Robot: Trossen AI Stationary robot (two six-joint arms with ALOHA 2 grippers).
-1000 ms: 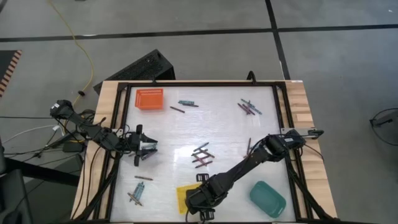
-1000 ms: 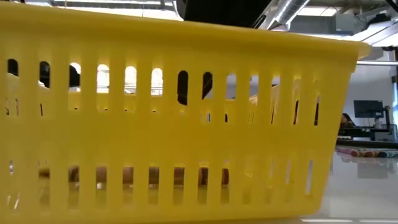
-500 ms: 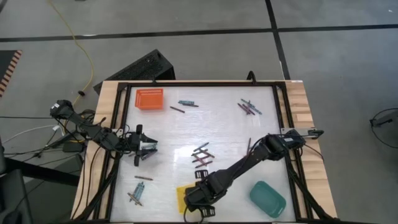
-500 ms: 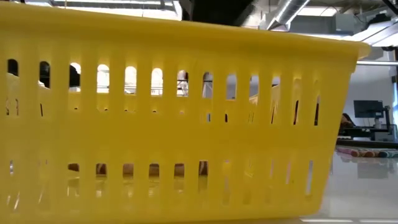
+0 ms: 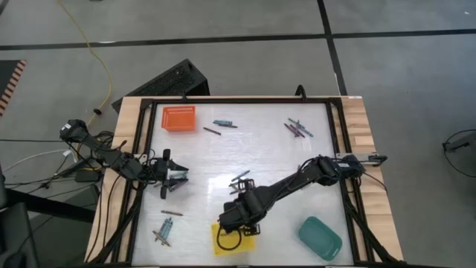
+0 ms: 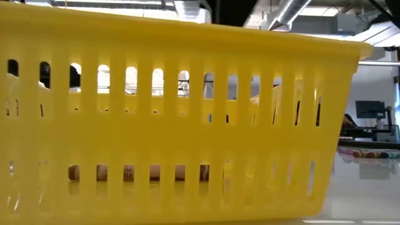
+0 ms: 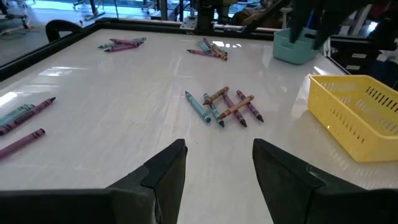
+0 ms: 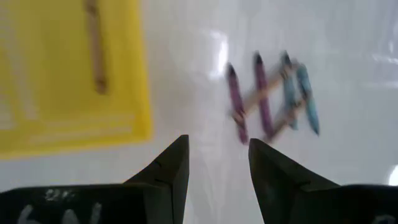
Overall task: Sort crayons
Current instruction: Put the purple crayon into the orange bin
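Crayons lie in small groups on the white table. One criss-crossed cluster (image 8: 267, 93) of purple, brown and teal sticks sits mid-table (image 7: 224, 106). A brown crayon (image 8: 95, 46) lies flat in the yellow tray (image 5: 249, 240). My right gripper (image 8: 217, 168) hangs open above the table between that tray and the cluster (image 5: 236, 217), pointing steeply down with nothing between its fingers. Near the table's left edge, my left gripper (image 7: 217, 168) waits open and almost level (image 5: 177, 177), facing the cluster.
An orange tray (image 5: 178, 117) stands at the far left and a teal tray (image 5: 320, 237) at the near right. More crayons lie at the far middle (image 5: 223, 123), far right (image 5: 297, 129) and near left (image 5: 161, 237). The yellow tray's wall (image 6: 175, 125) fills the low view.
My right gripper has risen from over the yellow tray and gone toward the table's far edge, toward the mid-table crayon cluster, tipping as it went. More of the tray shows now than before.
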